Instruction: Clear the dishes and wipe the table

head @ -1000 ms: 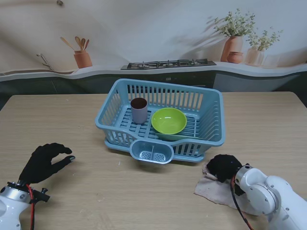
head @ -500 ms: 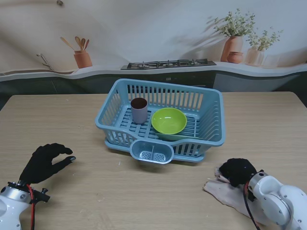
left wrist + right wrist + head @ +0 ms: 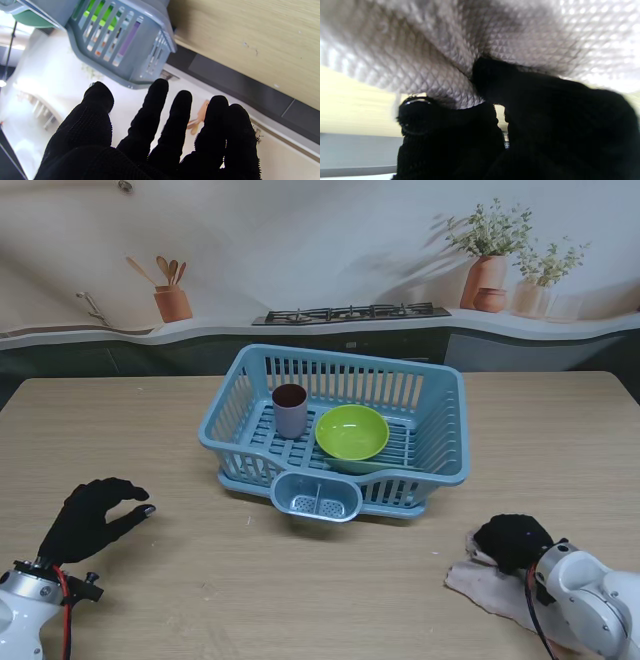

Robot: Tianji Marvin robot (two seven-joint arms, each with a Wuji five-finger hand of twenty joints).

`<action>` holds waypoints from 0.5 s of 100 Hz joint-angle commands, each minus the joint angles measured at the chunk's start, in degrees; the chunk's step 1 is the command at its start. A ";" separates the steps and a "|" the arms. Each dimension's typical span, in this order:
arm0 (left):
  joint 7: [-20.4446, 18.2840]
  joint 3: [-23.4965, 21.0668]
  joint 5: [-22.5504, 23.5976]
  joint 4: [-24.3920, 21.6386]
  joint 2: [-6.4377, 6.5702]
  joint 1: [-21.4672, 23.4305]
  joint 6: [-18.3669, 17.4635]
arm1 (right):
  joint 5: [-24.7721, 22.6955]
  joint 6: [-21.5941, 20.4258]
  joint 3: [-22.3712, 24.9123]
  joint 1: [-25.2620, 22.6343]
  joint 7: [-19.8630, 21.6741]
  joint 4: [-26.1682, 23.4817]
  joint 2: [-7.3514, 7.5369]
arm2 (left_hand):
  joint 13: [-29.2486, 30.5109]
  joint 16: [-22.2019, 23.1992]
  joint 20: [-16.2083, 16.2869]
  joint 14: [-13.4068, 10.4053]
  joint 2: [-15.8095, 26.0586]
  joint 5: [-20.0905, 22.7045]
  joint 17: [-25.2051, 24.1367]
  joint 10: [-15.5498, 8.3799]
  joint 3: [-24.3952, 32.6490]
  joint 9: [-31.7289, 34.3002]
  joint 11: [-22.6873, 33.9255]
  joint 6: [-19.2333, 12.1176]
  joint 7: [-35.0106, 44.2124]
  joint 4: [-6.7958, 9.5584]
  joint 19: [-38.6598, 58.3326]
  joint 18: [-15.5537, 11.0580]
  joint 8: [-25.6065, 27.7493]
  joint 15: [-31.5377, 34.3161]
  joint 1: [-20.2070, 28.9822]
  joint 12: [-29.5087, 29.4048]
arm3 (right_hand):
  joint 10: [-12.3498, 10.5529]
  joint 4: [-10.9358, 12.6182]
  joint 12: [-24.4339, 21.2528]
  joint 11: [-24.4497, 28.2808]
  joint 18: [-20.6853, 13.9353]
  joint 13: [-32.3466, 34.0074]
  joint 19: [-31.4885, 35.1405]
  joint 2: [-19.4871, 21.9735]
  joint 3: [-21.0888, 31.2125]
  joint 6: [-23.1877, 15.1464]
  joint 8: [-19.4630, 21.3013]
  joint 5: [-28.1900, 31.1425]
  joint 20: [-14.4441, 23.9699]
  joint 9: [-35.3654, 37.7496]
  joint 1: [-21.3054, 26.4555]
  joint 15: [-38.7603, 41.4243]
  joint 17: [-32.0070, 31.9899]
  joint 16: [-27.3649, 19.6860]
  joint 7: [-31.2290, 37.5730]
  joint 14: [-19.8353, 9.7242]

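Nearest to me, at the right corner of the wooden surface (image 3: 150,440), the right hand (image 3: 512,540) rests on a beige cloth (image 3: 485,588) with its black-gloved fingers curled down into the fabric; the right wrist view shows the quilted weave of the cloth (image 3: 425,47) bunched between the fingers (image 3: 490,75), so the hand is pinching the cloth against the surface. Nearest to me on the left, the left hand (image 3: 92,518) hovers over bare surface, holding nothing; its fingers (image 3: 156,110) are extended and slightly apart, with the thumb (image 3: 96,105) set off to one side. Farther from me, near the middle of the surface, stands a light blue dish rack (image 3: 440,395) with slatted walls, well apart from both hands. A small cutlery cup (image 3: 316,498) is attached to the rack's near wall. Inside the rack, a lilac cup (image 3: 290,413) with a dark interior stands upright on the left, and a lime green bowl (image 3: 352,432) sits just beside it on the right, tilted slightly. Beyond the surface's far edge runs a printed kitchen backdrop (image 3: 320,250).
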 commanded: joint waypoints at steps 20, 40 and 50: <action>-0.58 -0.11 -0.34 0.03 -0.30 0.40 -0.37 | 5.56 2.54 -8.85 1.76 6.38 -0.38 -0.93 | -1.03 -0.32 -0.76 1.80 2.54 1.51 -0.86 1.53 -1.42 -0.78 -0.38 0.36 -0.71 1.89 -1.00 -0.70 0.00 -0.04 0.63 -1.31 | -1.52 -1.77 -4.03 -5.21 -3.75 1.57 0.35 2.59 -0.91 3.34 -3.44 -0.16 0.56 0.83 -0.51 1.79 -0.72 0.16 -7.00 0.12; -0.19 -0.14 -0.64 0.30 -0.43 0.43 -0.52 | 9.22 5.89 -15.06 4.27 6.26 -0.82 -1.17 | -1.08 -0.31 -0.74 1.98 2.49 1.61 -0.98 1.62 -1.62 -0.74 -0.37 0.41 -0.67 1.90 -0.97 -0.63 0.02 -0.05 0.64 -1.31 | -1.58 -1.78 -4.01 -5.04 -3.95 1.42 0.39 2.78 -0.99 3.37 -3.40 -0.26 0.59 0.63 -0.50 1.90 -0.79 0.12 -7.03 -0.03; -0.19 -0.31 -0.60 0.29 -0.43 0.55 -0.83 | 10.25 6.34 -16.58 4.84 6.37 -1.08 -1.18 | -1.12 -0.34 -0.71 1.86 2.57 1.51 -0.91 1.55 -1.60 -0.82 -0.41 0.35 -0.69 1.92 -0.89 -0.69 0.02 -0.09 0.66 -1.32 | -1.66 -1.77 -4.07 -5.00 -3.97 1.44 0.43 2.79 -1.00 3.37 -3.38 -0.26 0.60 0.64 -0.50 1.93 -0.79 0.08 -7.04 -0.02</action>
